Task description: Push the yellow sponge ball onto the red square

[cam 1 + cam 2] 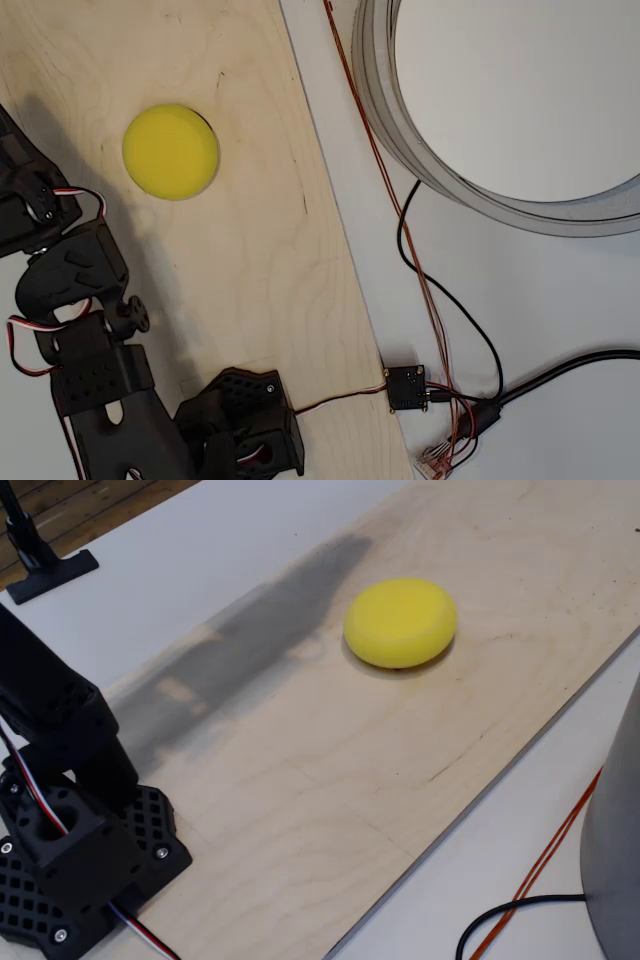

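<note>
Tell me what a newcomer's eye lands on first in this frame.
The yellow sponge ball stands out, alone on the pale plywood board. The black arm crowds the overhead view's lower left, its shadow stretching toward the ball in the fixed view. A big grey ring fills the overhead view's upper right.

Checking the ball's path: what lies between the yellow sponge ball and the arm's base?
Only bare plywood board lies between the yellow sponge ball and the arm's base, in the fixed view.
</note>
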Controlling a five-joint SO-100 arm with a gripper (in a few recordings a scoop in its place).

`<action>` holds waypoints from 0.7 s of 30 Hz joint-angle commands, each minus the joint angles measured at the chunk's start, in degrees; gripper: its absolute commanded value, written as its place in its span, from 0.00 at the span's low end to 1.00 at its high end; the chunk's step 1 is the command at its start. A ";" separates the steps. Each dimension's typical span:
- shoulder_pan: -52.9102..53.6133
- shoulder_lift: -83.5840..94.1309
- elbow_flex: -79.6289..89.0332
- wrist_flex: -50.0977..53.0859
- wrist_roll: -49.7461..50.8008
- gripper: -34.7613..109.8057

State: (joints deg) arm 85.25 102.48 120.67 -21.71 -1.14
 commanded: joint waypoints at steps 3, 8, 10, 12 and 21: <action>0.70 2.72 -3.34 3.25 -0.79 0.46; 0.88 2.29 -6.77 4.92 -2.11 0.32; 1.23 1.41 -10.63 8.26 -3.08 0.24; 2.11 -0.88 -17.75 17.05 -3.16 0.24; 2.81 -3.52 -21.80 22.15 -1.49 0.24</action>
State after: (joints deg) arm 87.71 97.82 100.28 -0.18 -3.34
